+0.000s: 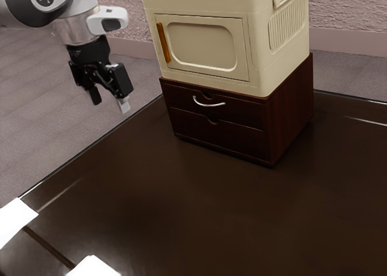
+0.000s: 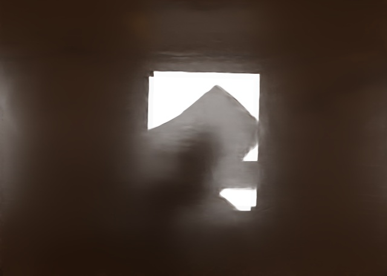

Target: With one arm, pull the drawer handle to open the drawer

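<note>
Gripper point(image 1: 109, 100) spread, nothing between the fingers point(image 1: 124, 105). Silver handle point(image 1: 208, 105) is on the upper drawer's front point(image 1: 242, 110), well apart toward the exterior view's right, long axis across the front. I'd reach over and straddle it.

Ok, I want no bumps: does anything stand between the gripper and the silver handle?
Nothing visible stands between the gripper and the silver handle. The cream cabinet sits on the drawer unit, not in front of the handle.
</note>
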`<state>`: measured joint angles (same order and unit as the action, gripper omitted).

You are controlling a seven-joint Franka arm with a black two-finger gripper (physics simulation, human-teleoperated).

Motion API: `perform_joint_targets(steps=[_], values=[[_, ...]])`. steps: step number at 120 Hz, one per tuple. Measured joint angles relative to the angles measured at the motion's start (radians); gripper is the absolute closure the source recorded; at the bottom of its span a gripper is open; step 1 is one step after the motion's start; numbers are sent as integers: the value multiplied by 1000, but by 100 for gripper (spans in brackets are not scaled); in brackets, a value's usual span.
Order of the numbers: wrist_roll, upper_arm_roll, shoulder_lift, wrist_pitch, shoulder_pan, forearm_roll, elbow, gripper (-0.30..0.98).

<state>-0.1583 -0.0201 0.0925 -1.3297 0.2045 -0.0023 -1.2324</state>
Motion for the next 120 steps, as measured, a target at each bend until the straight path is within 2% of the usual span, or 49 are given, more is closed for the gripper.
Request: perform_joint_targets(steps=[16, 24, 31, 58, 74, 90, 103, 110, 120], values=[[-25, 1, -9, 12, 7, 0, 13, 0], [-30, 2, -59, 18, 8, 9, 141, 0], [-33, -2, -97, 23, 14, 14, 190, 0], [-47, -3, -117, 42, 13, -26, 198, 0], [-9, 1, -99, 13, -5, -9, 47, 0], [37, 4, -198, -135, -6, -5, -310, 0], [70, -2, -345, -313, 7, -9, -619, 0], [88, -8, -394, -342, -1, -20, -695, 0], [66, -33, -424, -362, -8, -32, -727, 0]])
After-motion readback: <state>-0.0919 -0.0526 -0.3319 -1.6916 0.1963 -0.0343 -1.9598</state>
